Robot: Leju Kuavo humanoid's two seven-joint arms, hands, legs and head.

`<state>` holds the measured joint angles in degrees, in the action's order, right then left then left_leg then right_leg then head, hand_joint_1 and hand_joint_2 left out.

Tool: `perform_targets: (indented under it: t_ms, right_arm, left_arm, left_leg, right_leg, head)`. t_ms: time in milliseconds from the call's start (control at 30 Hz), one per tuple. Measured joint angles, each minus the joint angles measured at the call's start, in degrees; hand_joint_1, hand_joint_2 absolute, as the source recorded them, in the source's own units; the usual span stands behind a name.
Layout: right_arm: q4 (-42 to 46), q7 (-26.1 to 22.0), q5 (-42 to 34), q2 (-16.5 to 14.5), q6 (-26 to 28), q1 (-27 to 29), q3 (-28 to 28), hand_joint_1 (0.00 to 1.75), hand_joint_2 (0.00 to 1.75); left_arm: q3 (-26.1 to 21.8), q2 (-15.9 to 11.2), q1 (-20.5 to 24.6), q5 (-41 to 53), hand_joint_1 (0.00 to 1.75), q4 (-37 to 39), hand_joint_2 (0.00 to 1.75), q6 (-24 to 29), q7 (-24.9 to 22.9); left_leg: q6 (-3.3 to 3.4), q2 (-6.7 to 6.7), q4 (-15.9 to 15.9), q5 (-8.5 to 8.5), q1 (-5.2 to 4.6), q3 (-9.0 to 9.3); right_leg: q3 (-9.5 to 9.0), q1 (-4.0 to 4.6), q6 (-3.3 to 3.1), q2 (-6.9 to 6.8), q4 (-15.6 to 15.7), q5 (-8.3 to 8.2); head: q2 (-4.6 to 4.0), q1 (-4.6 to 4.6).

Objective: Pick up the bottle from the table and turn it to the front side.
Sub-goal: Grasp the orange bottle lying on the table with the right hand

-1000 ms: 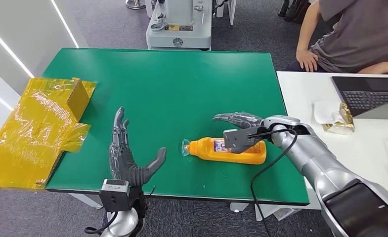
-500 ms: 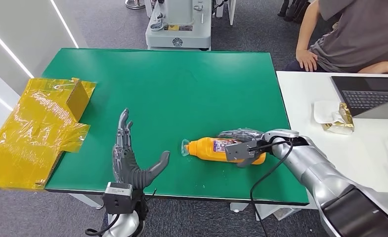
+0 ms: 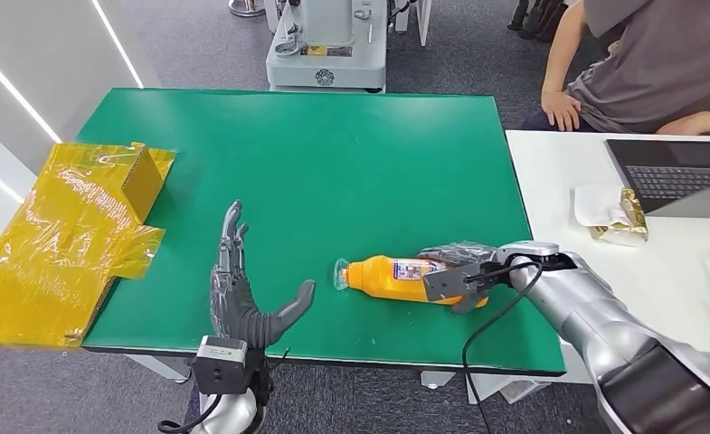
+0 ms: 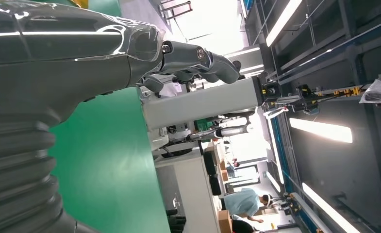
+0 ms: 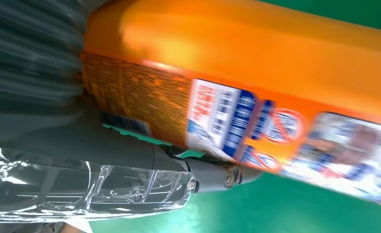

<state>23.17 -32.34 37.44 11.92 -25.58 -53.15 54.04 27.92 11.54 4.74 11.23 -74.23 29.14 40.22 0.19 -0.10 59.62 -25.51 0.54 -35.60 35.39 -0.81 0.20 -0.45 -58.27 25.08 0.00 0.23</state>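
The orange bottle [image 3: 405,278] lies on its side near the green bench's [image 3: 333,163] near edge. The right robot hand [image 3: 455,271] reaches in from the right and straddles its base with open fingers. The left robot hand [image 3: 242,294] hovers nearby, fingers spread, holding nothing.

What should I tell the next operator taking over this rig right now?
Right hand: open around the base end of the orange bottle, thumb on the near side; the right wrist view shows the bottle pressed against the palm.
Left hand: open, fingers apart, holding nothing, over the near edge of the green table.
Bottle: lying on its side on the table, cap end pointing toward the left hand; part of the printed label faces up.
Done: the right hand has reached the bottle.
Left: grip it, lift it off the table and turn it to the front side.
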Motion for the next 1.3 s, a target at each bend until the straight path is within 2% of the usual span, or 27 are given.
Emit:
perform_targets:
  t_ms: [33, 133, 167, 733, 933, 1067, 1300]
  right_arm:
    - [0.01, -0.05, -0.08, 0.27, 0.27, 0.12, 0.11, 0.15, 1.75]
    - [0.04, -0.11, -0.58, 0.78, 1.19, 0.34, 0.32, 1.46, 1.75]
    - [0.07, -0.07, -0.71, 0.87, 1.8, 0.43, 0.38, 1.75, 1.75]
    - [0.3, 0.51, -2.64, 0.4, 16.72, 3.06, 0.89, 1.75, 1.75]
    - [1.93, 0.34, -5.31, -0.21, 29.42, 6.52, -0.91, 1.75, 1.75]
    - [4.15, 0.89, -8.04, -1.01, 39.96, 10.48, -4.91, 1.75, 1.75]
    - [7.91, -0.66, -11.78, -2.03, 48.97, 16.37, -13.61, 1.75, 1.75]
  left_arm:
    - [0.0, 0.0, -0.09, 0.0, 0.0, 0.0, 1.75, 0.01, 0.0]
    - [0.0, 0.0, -0.43, 0.02, 0.0, 0.0, 1.75, 0.07, 0.0]
    - [0.01, 0.0, -0.53, 0.04, 0.0, -0.01, 1.75, 0.13, 0.0]
    - [0.01, -0.05, -0.57, -0.49, 0.0, -0.02, 1.75, 1.0, 0.0]
    - [0.01, -0.1, -0.54, -1.17, 0.0, -0.01, 1.75, 1.43, 0.0]
    - [0.02, -0.1, -0.13, -1.33, 0.0, 0.19, 1.75, 1.71, 0.0]
    - [0.01, -0.11, 2.73, -1.4, 0.0, 3.24, 1.75, -0.23, 0.0]
  left_leg:
    - [0.0, 0.0, 0.0, 0.0, 0.0, 0.0]
    - [0.0, 0.02, 0.0, 0.0, 0.01, 0.02]
    - [0.0, 0.02, -0.01, 0.0, 0.01, 0.02]
    - [0.0, 0.04, -0.01, 0.01, 0.02, 0.08]
    - [0.0, 0.03, -0.02, 0.0, 0.02, 0.05]
    - [0.0, -0.01, -0.02, 0.0, 0.02, 0.02]
    - [0.0, -0.01, -0.02, 0.0, 0.02, -0.02]
  right_leg:
    - [0.0, 0.0, 0.0, 0.0, 0.0, 0.0]
    - [0.0, 0.01, 0.0, 0.01, 0.0, 0.0]
    - [0.0, 0.01, 0.0, 0.01, 0.0, 0.0]
    - [-0.07, 0.02, 0.0, 0.02, 0.0, -0.05]
    - [-0.04, 0.02, 0.0, 0.01, 0.0, -0.03]
    - [-0.02, 0.03, 0.02, -0.02, 0.0, 0.01]
    - [-0.01, 0.02, 0.02, -0.03, 0.0, 0.01]
  head:
    - [0.0, 0.0]
    - [0.0, -0.01]
    - [0.0, -0.01]
    - [0.0, -0.01]
    - [0.0, 0.01]
    - [0.0, -0.01]
    - [0.0, 0.0]
